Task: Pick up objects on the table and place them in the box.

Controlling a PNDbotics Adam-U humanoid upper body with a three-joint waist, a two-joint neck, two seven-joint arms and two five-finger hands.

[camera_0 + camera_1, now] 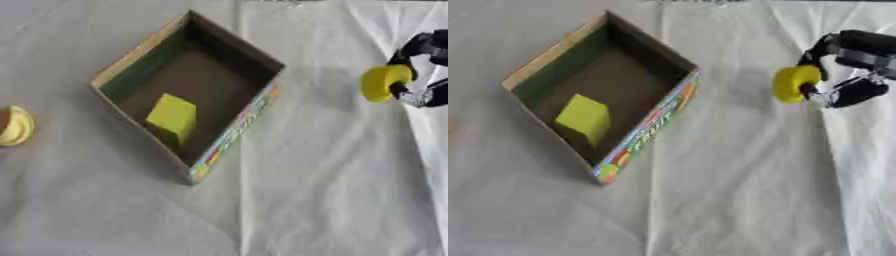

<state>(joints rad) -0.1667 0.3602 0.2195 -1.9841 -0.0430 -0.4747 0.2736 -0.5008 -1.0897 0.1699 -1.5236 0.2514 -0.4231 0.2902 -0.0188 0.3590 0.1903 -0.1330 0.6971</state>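
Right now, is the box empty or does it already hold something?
Not empty. The open box holds one yellow-green block on its floor; the right hand holds a yellow round piece.

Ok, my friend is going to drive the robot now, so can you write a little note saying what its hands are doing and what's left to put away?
Right hand: curled round a yellow round piece, held to the right of the box, not yet over it.
Left hand: not in view.
Done: a yellow-green block already lies inside the box.
Left: bring the held piece over the box and let it go. Another yellow object sits on the white cloth at the far left edge, outside the box; it needs picking up next.
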